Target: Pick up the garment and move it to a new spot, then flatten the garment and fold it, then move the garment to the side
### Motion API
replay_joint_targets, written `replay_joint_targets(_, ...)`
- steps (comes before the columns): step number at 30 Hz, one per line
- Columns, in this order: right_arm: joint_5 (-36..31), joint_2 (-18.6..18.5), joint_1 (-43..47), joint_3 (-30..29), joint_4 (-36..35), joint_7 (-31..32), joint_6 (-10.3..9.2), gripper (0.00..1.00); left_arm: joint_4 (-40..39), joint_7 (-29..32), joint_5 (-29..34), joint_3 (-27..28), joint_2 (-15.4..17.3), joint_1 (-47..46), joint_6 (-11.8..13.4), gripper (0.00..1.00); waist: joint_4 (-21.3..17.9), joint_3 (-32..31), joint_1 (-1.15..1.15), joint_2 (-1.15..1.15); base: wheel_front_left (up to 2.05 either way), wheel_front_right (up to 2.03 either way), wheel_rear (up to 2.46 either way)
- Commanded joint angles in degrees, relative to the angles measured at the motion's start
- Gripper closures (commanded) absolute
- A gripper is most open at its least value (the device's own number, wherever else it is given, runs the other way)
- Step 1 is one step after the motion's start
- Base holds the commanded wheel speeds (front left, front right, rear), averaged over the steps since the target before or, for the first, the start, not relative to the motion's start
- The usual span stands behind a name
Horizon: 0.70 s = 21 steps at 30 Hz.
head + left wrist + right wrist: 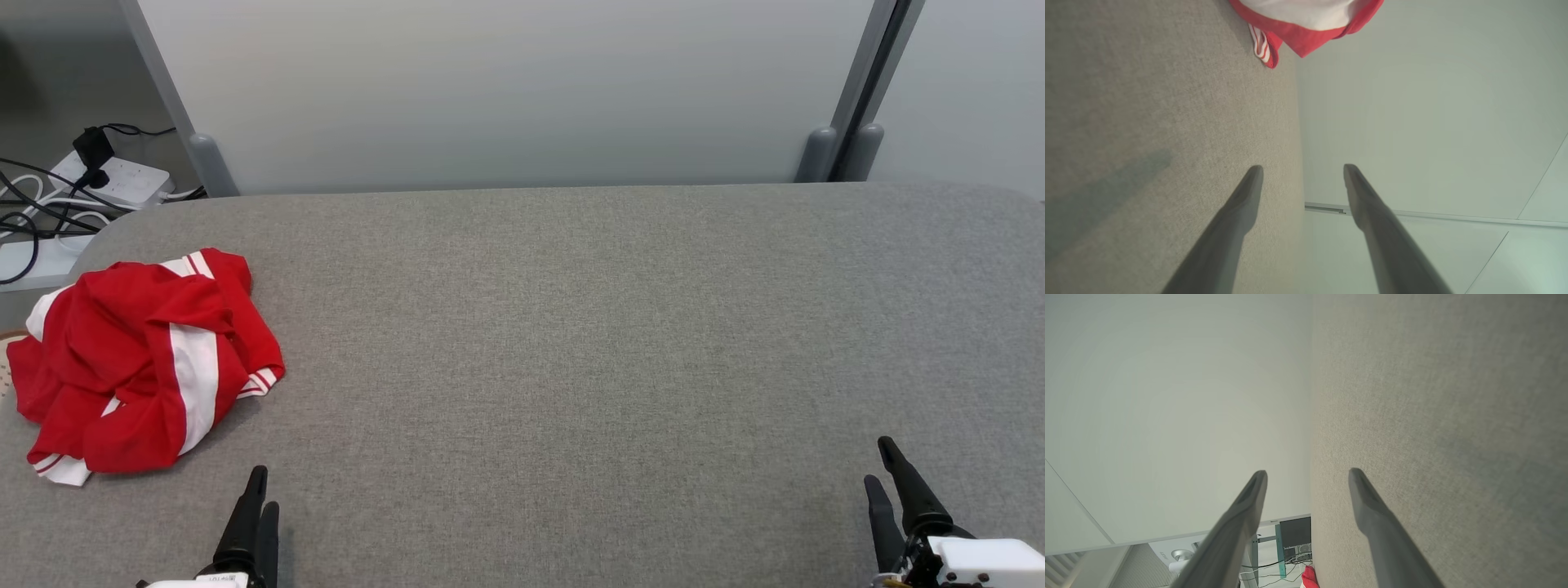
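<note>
the red and white garment [147, 359] lay in a crumpled heap on the left part of the grey surface [571, 327], close to its rounded far-left corner, with its outer folds reaching the left edge. the left end effector [265, 487] sat at the lower left of the head view, nearer the robot than the heap and a little to its right. the garment was therefore ahead of it and off to its left, near but not touching. in the left wrist view part of the garment showed beyond the fingertips, clear of them. the right end effector [877, 461] stood well apart from the garment, across most of the surface's width, so the left arm was plainly the nearer one.

both end effectors were empty. the left one's two fingers were spread wide in its wrist view, with nothing between them, and the right one's fingers were likewise parted and gripped nothing.

the heap had no clean long axis. it ran roughly from its near-left corner to its far-right one, with a white band crossing its middle. judged from this, the pick-up had not begun. the coming move would likely call for the left arm to reach forward and leftward onto the heap's near edge, then carry it rightward toward the bare middle of the surface.
</note>
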Motion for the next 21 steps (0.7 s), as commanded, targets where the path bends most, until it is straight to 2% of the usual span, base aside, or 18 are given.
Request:
replay_joint_targets(1, -0.5, -1.0, -2.8, 0.5, -1.6, -0.5, 0.15, 0.00, -1.5, -0.7, 0.5, 0.0, 0.8, -3.1, 0.0, 0.00, 0.0, -0.1, 0.12, 0.00, 0.00, 0.00, 0.00)
replay_joint_targets(7, -2.0, -1.8, -4.0, 2.0, -1.1, -1.7, 0.16, 0.00, -1.2, -1.8, 2.0, -0.8, 1.4, -4.1, -0.1, 0.00, -0.1, -0.1, 0.00, 0.00, 0.00, 0.00, 0.00)
replay_joint_targets(21, -9.0, -3.1, -7.4, 4.0, 0.4, -4.1, 0.20, 0.00, -0.8, -4.0, 10.4, -0.6, 2.1, -6.6, -0.1, 0.00, -0.2, 0.1, 0.00, 0.00, 0.00, 0.00, 0.00)
